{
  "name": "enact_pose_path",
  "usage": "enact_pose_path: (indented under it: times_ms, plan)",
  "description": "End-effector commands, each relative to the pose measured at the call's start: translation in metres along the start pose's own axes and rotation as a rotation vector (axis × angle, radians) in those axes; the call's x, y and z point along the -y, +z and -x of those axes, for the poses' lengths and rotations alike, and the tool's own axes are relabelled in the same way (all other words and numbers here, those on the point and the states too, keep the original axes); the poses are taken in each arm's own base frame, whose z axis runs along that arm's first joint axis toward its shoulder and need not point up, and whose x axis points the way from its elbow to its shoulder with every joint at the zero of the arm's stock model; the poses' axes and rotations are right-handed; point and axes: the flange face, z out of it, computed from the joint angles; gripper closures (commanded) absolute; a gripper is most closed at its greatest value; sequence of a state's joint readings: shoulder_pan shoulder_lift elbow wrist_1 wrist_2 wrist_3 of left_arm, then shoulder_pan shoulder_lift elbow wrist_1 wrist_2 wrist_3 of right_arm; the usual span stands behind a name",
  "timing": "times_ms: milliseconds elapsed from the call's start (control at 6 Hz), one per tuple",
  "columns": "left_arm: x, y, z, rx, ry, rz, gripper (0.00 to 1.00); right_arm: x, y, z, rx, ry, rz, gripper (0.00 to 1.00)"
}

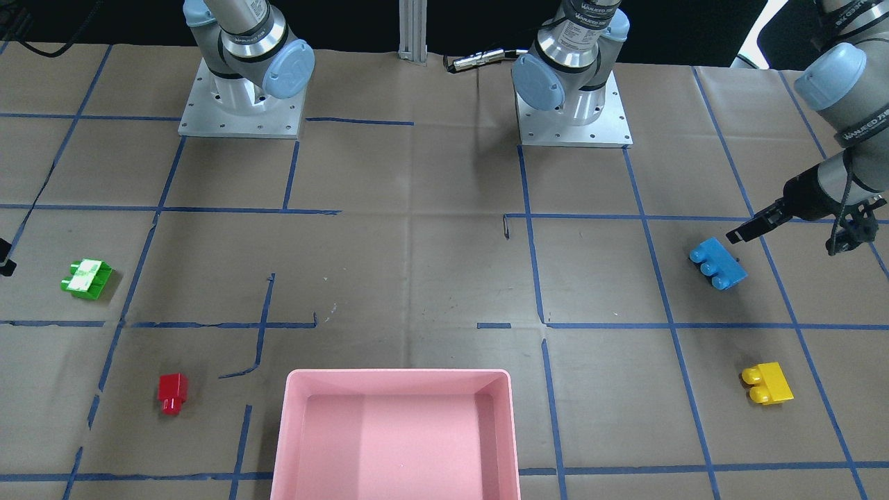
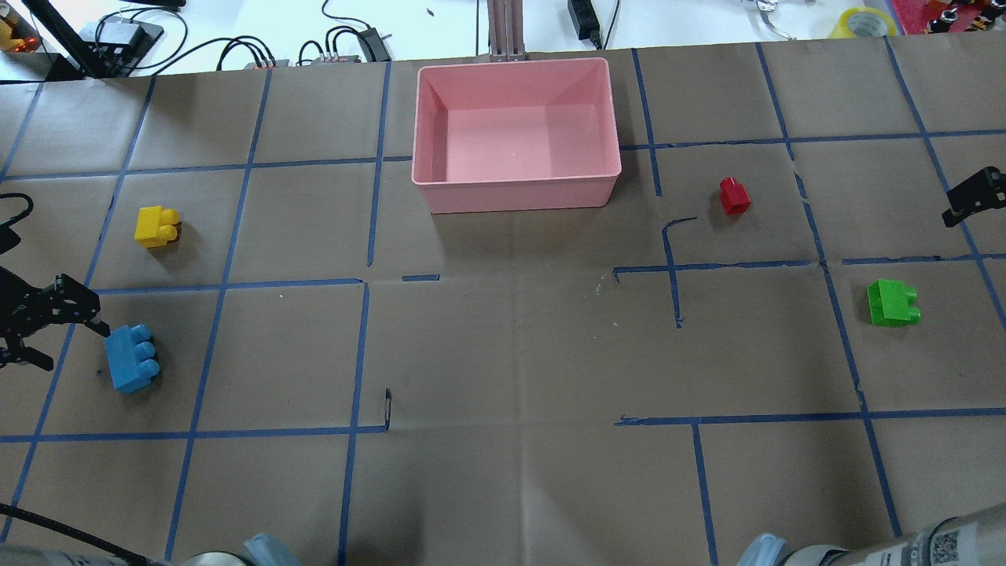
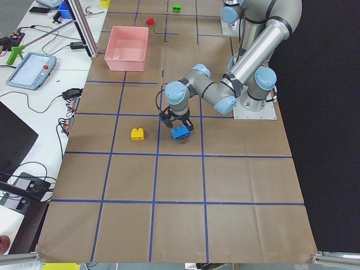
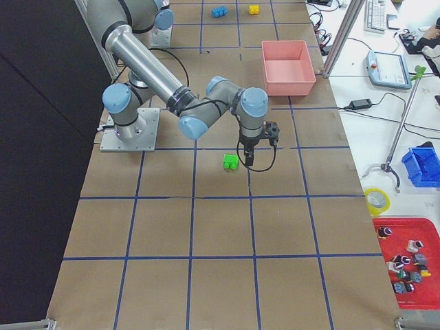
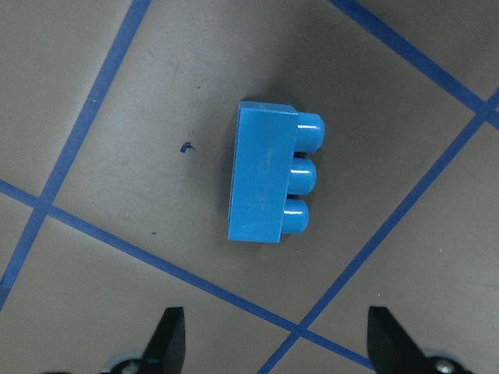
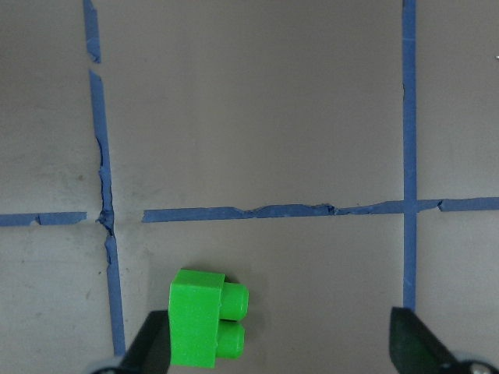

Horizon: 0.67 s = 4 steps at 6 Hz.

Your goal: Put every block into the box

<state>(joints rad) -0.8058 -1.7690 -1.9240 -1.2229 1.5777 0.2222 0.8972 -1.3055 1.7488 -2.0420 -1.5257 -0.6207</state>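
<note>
The pink box (image 2: pixel 511 196) stands at the far middle of the table, with nothing in it. The blue block (image 2: pixel 131 359) lies on the table at the left. My left gripper (image 2: pixel 67 342) hovers beside it, open and empty; in the left wrist view the blue block (image 5: pixel 265 183) lies ahead of the fingertips (image 5: pixel 168 343). The yellow block (image 2: pixel 156 226) lies beyond it. The green block (image 2: pixel 892 303) and the red block (image 2: pixel 734 196) lie at the right. My right gripper (image 6: pixel 281 347) is open and empty above the green block (image 6: pixel 207 327).
Blue tape lines form a grid on the brown paper table cover. The two arm bases (image 1: pixel 239 104) stand at the robot's side of the table. Cables and tools lie beyond the far edge (image 2: pixel 236 47).
</note>
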Motion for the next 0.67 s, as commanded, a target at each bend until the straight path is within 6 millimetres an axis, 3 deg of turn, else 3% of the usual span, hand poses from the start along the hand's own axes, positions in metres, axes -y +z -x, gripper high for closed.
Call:
enact_pose_path:
  times_ms: [0,167,500]
  plan:
    - [0.024,0.029,-0.015,0.024,0.037,-0.065,0.12,-0.018,0.034,0.017,0.024,0.089,0.027,0.0]
    - [0.033,0.038,-0.014,0.025,0.031,-0.08,0.12,-0.042,0.041,0.036,-0.016,0.078,-0.044,0.0]
    - [0.046,0.06,-0.015,0.022,0.036,-0.091,0.12,-0.06,0.062,0.047,-0.004,0.079,-0.031,0.0]
